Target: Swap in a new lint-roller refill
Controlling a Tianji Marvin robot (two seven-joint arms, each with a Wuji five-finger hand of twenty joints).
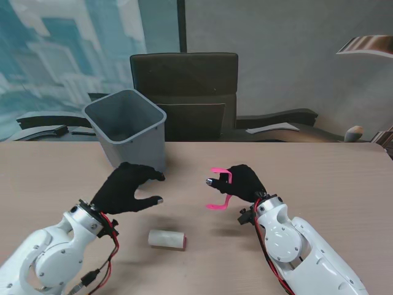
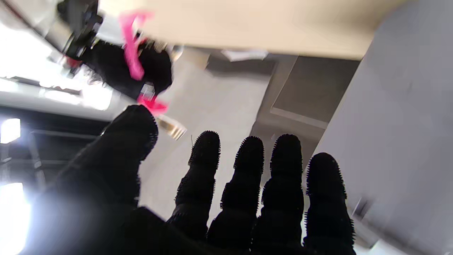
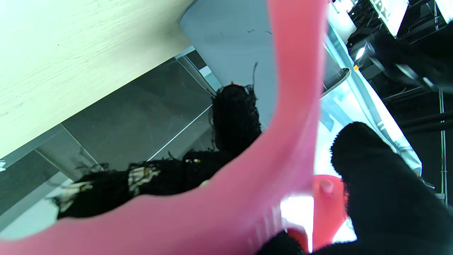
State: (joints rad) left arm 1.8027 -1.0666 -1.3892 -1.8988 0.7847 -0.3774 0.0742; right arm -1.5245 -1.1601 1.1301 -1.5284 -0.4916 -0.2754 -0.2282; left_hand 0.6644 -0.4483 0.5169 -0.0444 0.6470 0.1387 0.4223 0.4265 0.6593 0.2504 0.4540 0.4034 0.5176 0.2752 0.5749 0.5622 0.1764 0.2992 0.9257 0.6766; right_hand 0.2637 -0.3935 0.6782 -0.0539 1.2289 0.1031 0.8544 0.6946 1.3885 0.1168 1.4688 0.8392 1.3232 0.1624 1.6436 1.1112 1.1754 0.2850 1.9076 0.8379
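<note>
Right hand [image 1: 247,183] gripping pink roller handle [image 1: 221,187], left hand [image 1: 124,187] empty

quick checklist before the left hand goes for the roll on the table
1. Pink roller frame held by the right hand: ok, fingers closed around it, lifted off the table.
2. Frame free of any roll: ok, its arms show bare in the stand view.
3. Left hand free: ok, fingers apart and holding nothing.
4. White roll reachable: ok, it lies on its side on the table, nearer to me than both hands, nothing on it.
5. Whether that roll is the fresh refill or the used one: cannot tell.
6. Grey bin upright, out of the path: ok, beyond the left hand.
</note>
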